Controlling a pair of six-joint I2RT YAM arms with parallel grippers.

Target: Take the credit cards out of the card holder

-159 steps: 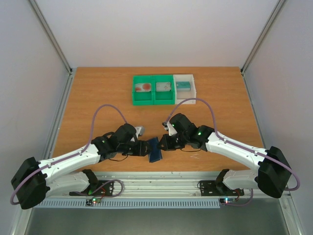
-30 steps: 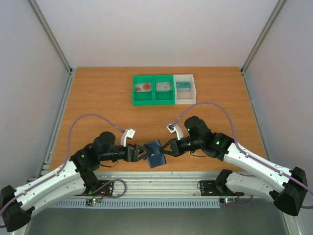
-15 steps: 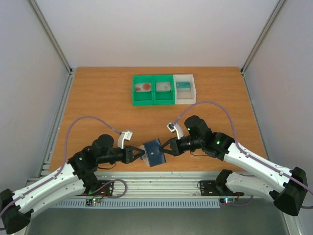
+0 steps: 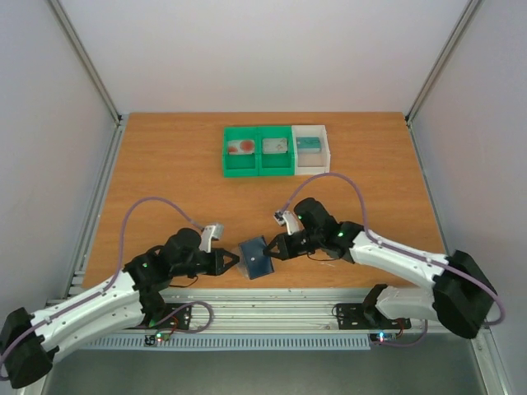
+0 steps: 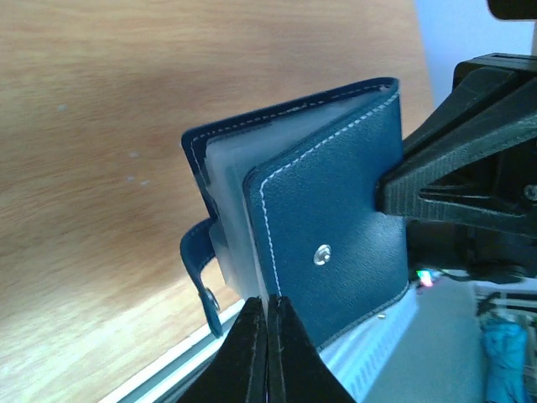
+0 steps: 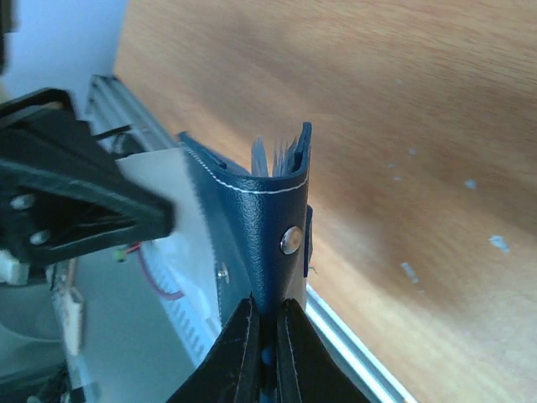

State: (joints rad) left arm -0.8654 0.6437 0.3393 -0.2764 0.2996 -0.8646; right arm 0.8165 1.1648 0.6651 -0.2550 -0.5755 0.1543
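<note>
Card holder (image 4: 256, 258), dark blue with pale stitching, sits between the two grippers near the front edge of the wooden table (image 4: 165, 181). We cannot tell whether it touches the wood. From above it looks oblong, with its long axis running roughly front to back. Its edges are turned slightly askew to the table's sides. The fold side points toward the right arm and the open edges point toward the left arm.

The left gripper (image 4: 234, 261) has its fingers (image 5: 243, 353) pressed together on the open edge, at the front panel or the sleeve beside it. The right gripper (image 4: 272, 247) has its fingers (image 6: 239, 353) clamped on the opposite, folded side.

In the left wrist view the two panels stand slightly apart. Cloudy clear sleeves (image 5: 231, 210) show between them, a metal snap stud (image 5: 321, 254) sits on the front panel, and a small closing strap (image 5: 195, 260) hangs loose at the open edge. In the right wrist view the sleeves fan out edge-on at the holder's far end.

At the back of the table, a pale card with a red blotch (image 4: 241, 147) lies in the left compartment of the green bins (image 4: 258, 169). A teal card (image 4: 309, 144) lies in the white bin (image 4: 313, 167) just beside them.

Compared with half a second ago, the holder has shifted slightly toward the left arm and looks a little smaller from above. The right arm has swung inward. About five seconds ago the holder showed as a narrower, darker strip. The bins and their cards have not moved.
</note>
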